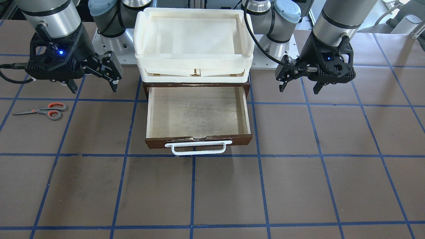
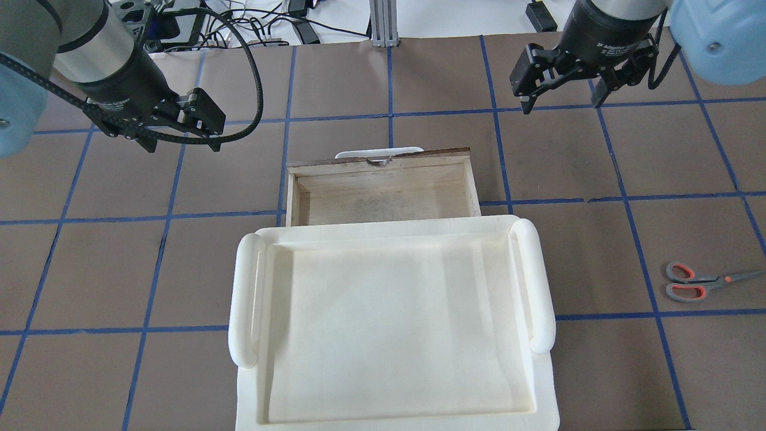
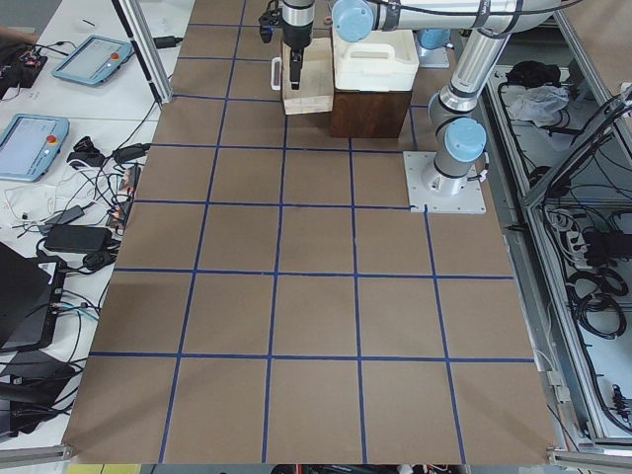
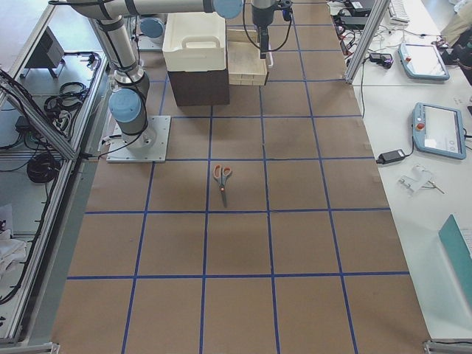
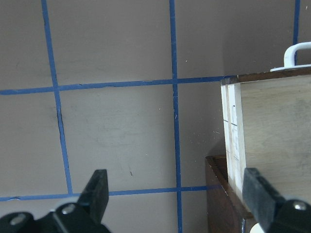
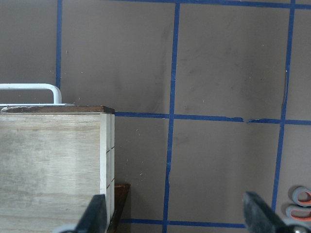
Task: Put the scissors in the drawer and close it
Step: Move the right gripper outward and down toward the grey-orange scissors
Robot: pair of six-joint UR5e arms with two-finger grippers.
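Observation:
The scissors [image 1: 43,111] lie flat on the brown table at my right side, grey handles with orange-red linings, also shown in the overhead view [image 2: 706,281] and at the right wrist view's corner [image 6: 301,204]. The drawer [image 1: 199,113] is pulled out with nothing in it, its white handle [image 1: 198,147] facing away from me. My right gripper [image 1: 94,89] hangs open beside the drawer, well short of the scissors. On the drawer's other side my left gripper [image 1: 298,90] also hangs open. Neither holds anything.
A cream-white plastic tray [image 2: 245,299] sits on top of the dark brown cabinet [image 4: 199,85] that houses the drawer. Blue tape lines grid the table. Side benches carry tablets [image 4: 435,129] and cables, away from the arms.

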